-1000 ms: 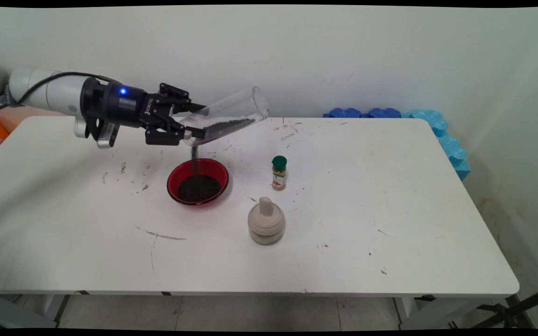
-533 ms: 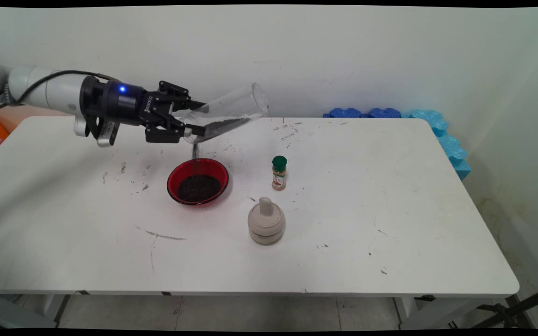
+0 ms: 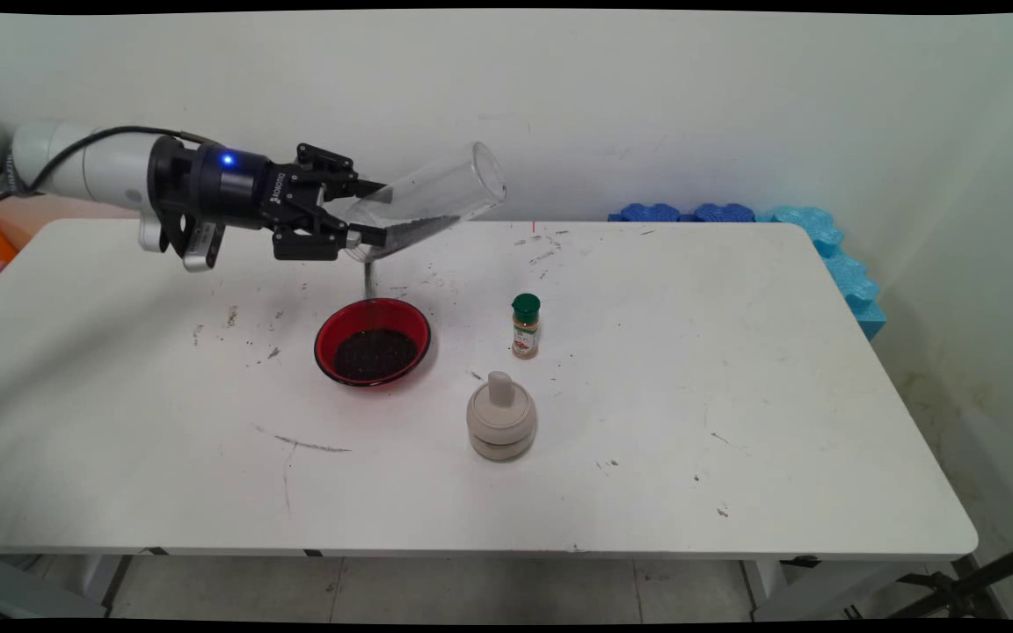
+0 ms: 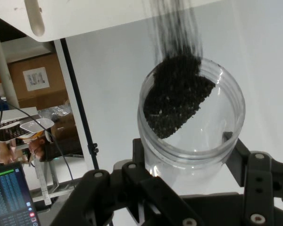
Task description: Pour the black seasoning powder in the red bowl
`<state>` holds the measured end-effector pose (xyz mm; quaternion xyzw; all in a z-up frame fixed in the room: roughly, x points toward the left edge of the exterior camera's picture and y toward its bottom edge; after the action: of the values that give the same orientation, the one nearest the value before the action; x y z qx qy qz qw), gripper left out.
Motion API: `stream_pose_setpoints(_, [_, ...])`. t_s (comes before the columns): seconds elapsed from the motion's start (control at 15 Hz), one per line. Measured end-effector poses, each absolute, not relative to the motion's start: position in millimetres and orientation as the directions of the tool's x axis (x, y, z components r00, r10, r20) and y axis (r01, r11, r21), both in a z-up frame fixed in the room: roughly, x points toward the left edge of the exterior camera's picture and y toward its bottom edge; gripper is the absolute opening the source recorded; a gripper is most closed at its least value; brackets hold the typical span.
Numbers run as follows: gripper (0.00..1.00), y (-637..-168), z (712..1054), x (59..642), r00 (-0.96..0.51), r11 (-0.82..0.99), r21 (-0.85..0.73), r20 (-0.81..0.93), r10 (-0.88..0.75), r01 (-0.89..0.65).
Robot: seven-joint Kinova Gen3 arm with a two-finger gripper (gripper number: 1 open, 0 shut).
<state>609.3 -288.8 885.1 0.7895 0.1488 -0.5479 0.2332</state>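
Note:
My gripper [image 3: 373,213] is shut on the mouth end of a clear plastic jar [image 3: 436,198], held tilted above the table with its base up to the right. Black grains [image 3: 410,230] lie along the jar's lower side, and a thin stream [image 3: 368,280] falls from the mouth. Right below stands a red bowl [image 3: 320,343] with a dark heap of grains [image 3: 375,353]. In the hand view the jar [image 4: 224,136] sits between the fingers [image 4: 254,174], with grains [image 4: 177,96] sliding out of it.
A small spice bottle [image 3: 525,326] with a green cap stands right of the bowl. A beige lidded pot [image 3: 500,427] stands in front of the bottle. Blue foam pieces [image 3: 823,237] lie at the table's far right corner. Spilled grains dot the table [image 3: 647,396] near the bowl.
The gripper has risen slightly and tipped the jar steeper. Fewer grains are left in the jar, and the stream keeps falling into the bowl.

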Motion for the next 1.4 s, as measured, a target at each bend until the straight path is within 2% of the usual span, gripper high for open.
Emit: stream_pose_setpoints(1.4, [0.00, -294.2, 891.6, 610.3, 0.340, -0.827, 0.233, -0.939, -0.054, 0.511])
